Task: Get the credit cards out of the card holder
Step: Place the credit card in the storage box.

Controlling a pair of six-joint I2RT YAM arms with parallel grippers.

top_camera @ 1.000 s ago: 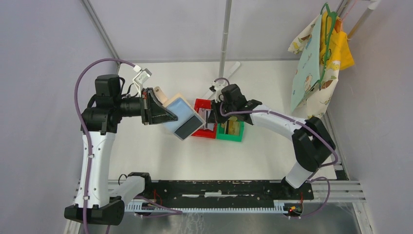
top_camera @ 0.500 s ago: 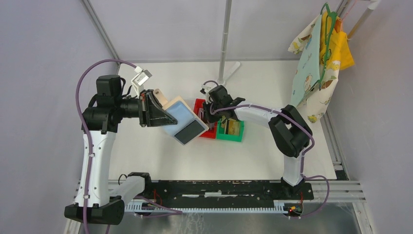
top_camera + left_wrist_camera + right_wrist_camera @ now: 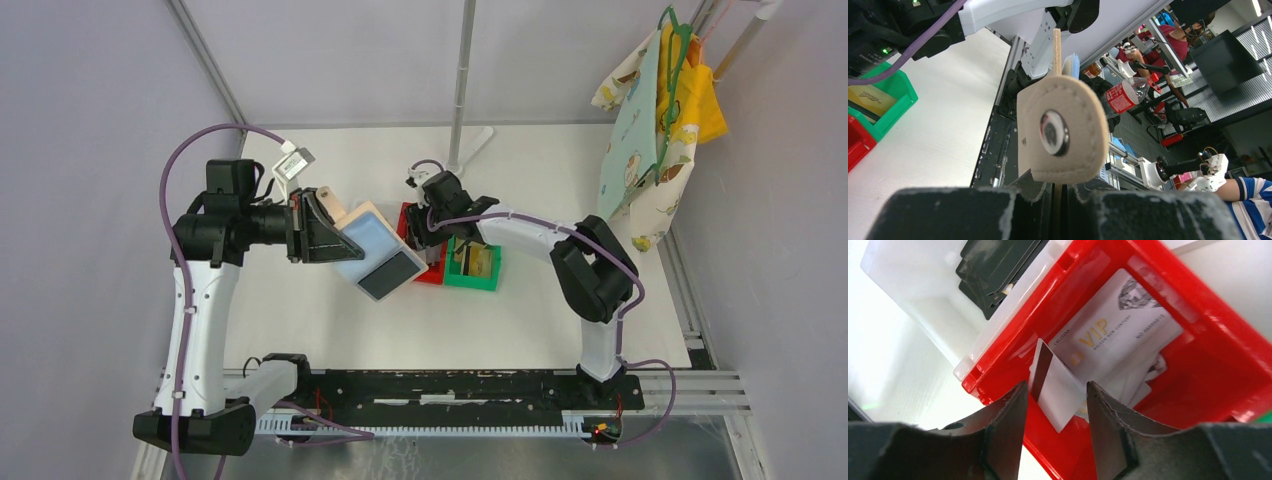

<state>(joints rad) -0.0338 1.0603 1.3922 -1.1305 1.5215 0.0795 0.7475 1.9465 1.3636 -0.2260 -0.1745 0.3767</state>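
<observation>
The tan card holder hangs in the air left of the bins, its light blue inner pocket facing up. My left gripper is shut on its edge. In the left wrist view its snap-button flap stands just above the left gripper. My right gripper hovers open over the red bin. A white credit card with a dark stripe stands loose in the bin between the fingers of the right gripper. More credit cards, one marked VIP, lie under it.
A green bin with a gold card touches the red bin's right side. A white bin holding dark flat pieces adjoins the red bin's other side. A metal pole rises behind the bins. Cloths hang at the right.
The right gripper swung left over the red bin and opened, letting go of the striped white card. The left arm shifted slightly with the card holder.
</observation>
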